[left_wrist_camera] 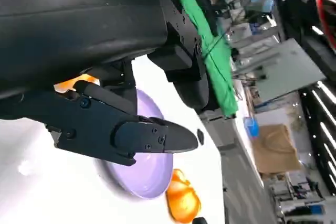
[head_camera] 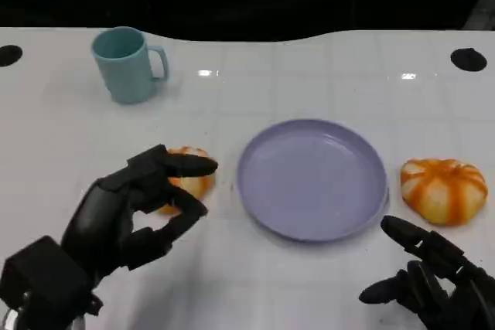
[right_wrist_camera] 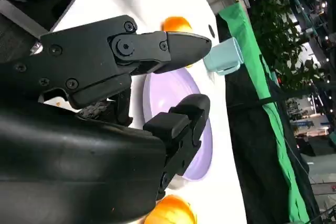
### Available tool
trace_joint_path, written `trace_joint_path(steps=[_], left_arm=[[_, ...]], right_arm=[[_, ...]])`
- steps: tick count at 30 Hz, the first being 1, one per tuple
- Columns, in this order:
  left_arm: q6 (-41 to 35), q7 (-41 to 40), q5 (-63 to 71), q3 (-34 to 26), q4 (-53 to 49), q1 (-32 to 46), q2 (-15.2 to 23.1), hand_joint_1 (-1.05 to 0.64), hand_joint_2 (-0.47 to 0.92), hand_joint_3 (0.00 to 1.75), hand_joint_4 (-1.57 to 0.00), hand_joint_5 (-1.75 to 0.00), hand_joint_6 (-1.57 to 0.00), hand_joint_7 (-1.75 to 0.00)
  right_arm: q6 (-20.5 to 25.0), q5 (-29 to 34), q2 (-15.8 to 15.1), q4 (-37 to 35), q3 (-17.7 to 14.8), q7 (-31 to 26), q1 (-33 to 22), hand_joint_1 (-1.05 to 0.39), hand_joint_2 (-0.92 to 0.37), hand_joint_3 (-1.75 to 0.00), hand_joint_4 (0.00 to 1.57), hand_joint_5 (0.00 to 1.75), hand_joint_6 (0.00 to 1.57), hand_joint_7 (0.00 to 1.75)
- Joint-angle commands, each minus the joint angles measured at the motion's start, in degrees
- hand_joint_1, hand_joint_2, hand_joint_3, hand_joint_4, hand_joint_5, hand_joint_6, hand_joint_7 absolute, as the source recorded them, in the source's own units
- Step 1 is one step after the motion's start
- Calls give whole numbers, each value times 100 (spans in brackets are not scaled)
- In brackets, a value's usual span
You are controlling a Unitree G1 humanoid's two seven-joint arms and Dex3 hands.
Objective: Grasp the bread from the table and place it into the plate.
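A blue cup point(head_camera: 124, 62) stands at ten o'clock from the plate point(head_camera: 312, 178); left hand point(head_camera: 131, 214) fingers apart well above one bread point(head_camera: 188, 182) — right hand point(head_camera: 433, 276) spread, empty; no writing shows.

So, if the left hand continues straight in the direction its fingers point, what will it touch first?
Most likely nothing on the table: the left hand has its fingers spread well above the bread, pointing about level. The plate lies beyond it.

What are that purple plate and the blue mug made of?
The plate looks like smooth plastic or melamine: an even lavender colour with a soft sheen. The mug seems matte plastic or glazed ceramic, uniformly teal; the pictures cannot settle which.
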State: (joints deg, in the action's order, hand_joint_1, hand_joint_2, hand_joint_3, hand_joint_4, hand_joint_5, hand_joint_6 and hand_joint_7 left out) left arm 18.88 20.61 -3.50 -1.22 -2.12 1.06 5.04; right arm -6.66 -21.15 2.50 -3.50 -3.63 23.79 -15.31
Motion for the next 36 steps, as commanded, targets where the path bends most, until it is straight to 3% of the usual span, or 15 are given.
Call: trace_joint_path(steps=[1, 2, 3, 5, 7, 18, 25, 31, 36], left_arm=[[124, -96, 24, 5, -102, -16, 92, -49, 92, 22, -46, -108, -51, -49], [70, -409, 1202, 91, 81, -376, 581, -49, 92, 22, -46, -108, -51, -48], [28, -651, 2103, 154, 218, -645, 941, -48, 84, 11, -20, -88, -41, -30], [-469, -562, 3922, 501, 566, -1189, 1699, -52, 81, 3, -6, -59, -30, -12], [-788, -353, 4594, 713, 690, -1398, 1907, -55, 81, 1, -1, -35, -22, -4], [-1619, -229, 5416, 1363, 673, -1851, 1994, -50, 76, 0, 0, -27, -21, -1], [-2019, 20, 5652, 1961, -194, -2444, 1863, -47, 76, 1, 0, -20, -16, 0], [-2294, 24, 5530, 2365, -1416, -2990, 1504, -44, 78, 1, -3, -18, -16, 0], [-2344, -38, 5431, 2486, -1559, -3088, 1531, -45, 79, 1, -4, -15, -16, 0]], right_arm=[[-86, 5, -68, 14, -31, 32, 12, -75, -92, -31, 74, 104, 102, 23], [-87, -8, -71, 4, -37, 48, 25, -75, -92, -31, 74, 104, 102, 23], [-88, -18, -73, -4, -42, 60, 35, -75, -92, -31, 74, 104, 102, 23], [-109, 13, -73, -7, -40, 46, 45, -75, -92, -31, 75, 104, 101, 23], [-162, 41, -73, -22, -33, 58, 50, -75, -92, -32, 75, 104, 101, 22], [-220, 38, -57, -33, -25, 64, 39, -74, -92, -34, 74, 106, 100, 23], [-152, 53, -82, 76, 4, 33, -17, -74, -92, -34, 74, 107, 100, 23], [-191, 102, -91, 97, 7, 19, -39, -75, -92, -34, 73, 109, 99, 23], [-198, 106, -90, 93, 5, 26, -37, -74, -92, -35, 72, 110, 99, 24]])
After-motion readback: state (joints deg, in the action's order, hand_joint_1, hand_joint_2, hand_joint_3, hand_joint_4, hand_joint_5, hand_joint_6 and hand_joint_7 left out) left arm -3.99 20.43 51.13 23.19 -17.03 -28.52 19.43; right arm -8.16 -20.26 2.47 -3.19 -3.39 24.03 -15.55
